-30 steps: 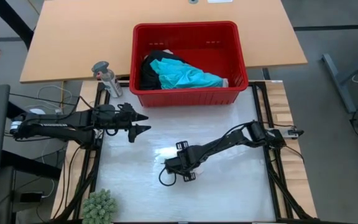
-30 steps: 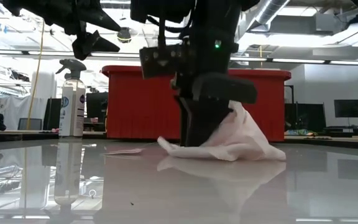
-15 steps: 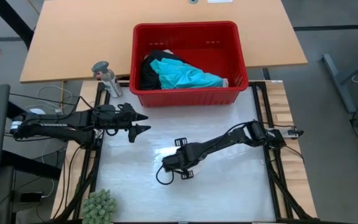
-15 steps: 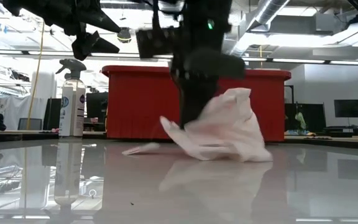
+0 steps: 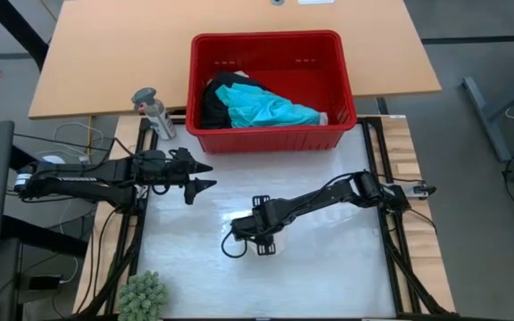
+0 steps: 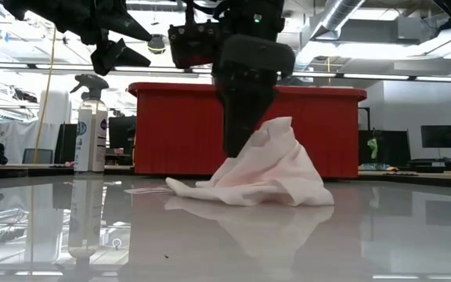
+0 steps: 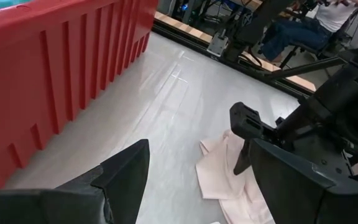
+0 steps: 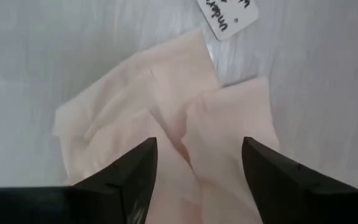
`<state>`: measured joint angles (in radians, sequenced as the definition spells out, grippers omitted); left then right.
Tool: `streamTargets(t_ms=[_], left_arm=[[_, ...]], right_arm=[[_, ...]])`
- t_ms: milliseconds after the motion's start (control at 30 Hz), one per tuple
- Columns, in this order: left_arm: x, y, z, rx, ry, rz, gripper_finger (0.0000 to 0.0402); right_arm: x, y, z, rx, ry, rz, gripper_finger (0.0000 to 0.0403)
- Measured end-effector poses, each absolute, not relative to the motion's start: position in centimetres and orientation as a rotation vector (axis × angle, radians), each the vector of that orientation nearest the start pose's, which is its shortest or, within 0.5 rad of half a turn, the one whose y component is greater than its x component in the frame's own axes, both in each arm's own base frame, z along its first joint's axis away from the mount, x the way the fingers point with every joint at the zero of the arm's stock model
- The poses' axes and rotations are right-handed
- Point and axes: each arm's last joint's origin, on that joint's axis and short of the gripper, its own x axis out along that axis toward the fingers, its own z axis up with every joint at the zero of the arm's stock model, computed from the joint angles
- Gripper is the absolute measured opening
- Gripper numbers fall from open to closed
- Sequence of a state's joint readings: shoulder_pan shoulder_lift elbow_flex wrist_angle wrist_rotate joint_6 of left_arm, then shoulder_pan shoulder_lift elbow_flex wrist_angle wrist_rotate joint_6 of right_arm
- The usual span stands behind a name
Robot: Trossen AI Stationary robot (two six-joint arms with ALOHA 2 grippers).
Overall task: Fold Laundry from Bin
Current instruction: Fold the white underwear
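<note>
A small pale pink piece of laundry lies heaped on the white table, drawn up into a peak. My right gripper points down over its left slope. In the right wrist view it is open, a finger on either side of the creased pink cloth. The red bin stands at the far edge, holding a turquoise shirt and black clothing. My left gripper hovers open at the table's left, clear of everything. My right gripper stands with open fingers around the raised part of the pink piece, coming from above. Whether a finger still touches the cloth I cannot tell. The piece rests on the table by its lower folds.
A spray bottle stands off the table's far left corner. A green spiky thing sits at the near left corner. A white handwritten tag lies on the table just beyond the pink piece. Bare table lies right of my right gripper.
My right gripper has risen from the table, but the pink piece stayed on the table. The cloth lay low and spread out before; now it is gathered into a taller, narrower heap, its right end drawn in toward the gripper.
</note>
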<state>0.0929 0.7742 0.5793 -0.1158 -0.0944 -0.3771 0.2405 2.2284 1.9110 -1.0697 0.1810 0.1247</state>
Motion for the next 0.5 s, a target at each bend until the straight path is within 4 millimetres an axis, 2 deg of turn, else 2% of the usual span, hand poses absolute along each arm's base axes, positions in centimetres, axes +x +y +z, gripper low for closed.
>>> streamTargets(t_ms=[333,433,500], left_arm=[[17.4,1.9,27.0,-0.373,0.274,0.243,0.0265],[17.4,1.9,27.0,-0.373,0.274,0.243,0.0265],[17.4,1.9,27.0,-0.370,0.273,0.249,0.0265]], right_arm=[[44.2,10.4,18.9,-0.222,1.353,-0.029,0.0234],[44.3,9.9,19.2,-0.248,1.331,-0.088,0.0203],[44.2,9.6,19.2,-0.258,1.352,-0.102,0.0166]])
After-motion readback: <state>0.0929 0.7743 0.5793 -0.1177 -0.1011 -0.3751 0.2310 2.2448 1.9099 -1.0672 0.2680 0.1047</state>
